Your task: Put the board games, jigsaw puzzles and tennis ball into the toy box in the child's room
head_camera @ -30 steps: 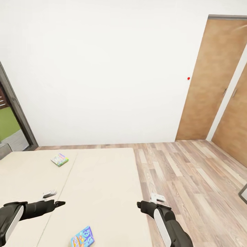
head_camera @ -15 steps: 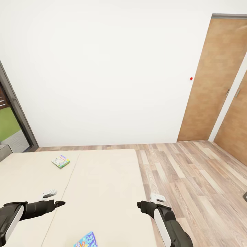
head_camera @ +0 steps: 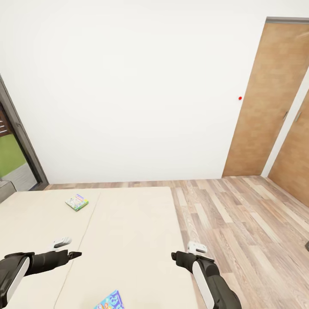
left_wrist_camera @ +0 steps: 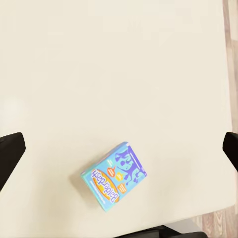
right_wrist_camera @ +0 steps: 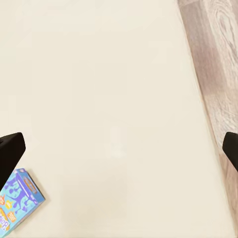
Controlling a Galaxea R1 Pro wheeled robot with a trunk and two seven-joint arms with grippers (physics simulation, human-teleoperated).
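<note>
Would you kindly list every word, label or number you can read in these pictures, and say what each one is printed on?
"Balderdash" is my best reading, somewhat blurred, of the lettering along one edge of the blue board game on the bed.
Its smaller print: too small to read.
The green-bordered board game farther up the bed: print too small to read.
Nothing else carries text; the wall bears just a red dot.

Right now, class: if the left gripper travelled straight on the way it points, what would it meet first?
Going by the left wrist view, the open left gripper points down at the bed. It would probably first meet the mostly blue board game or the mattress just beside it; depth is unclear.
</note>
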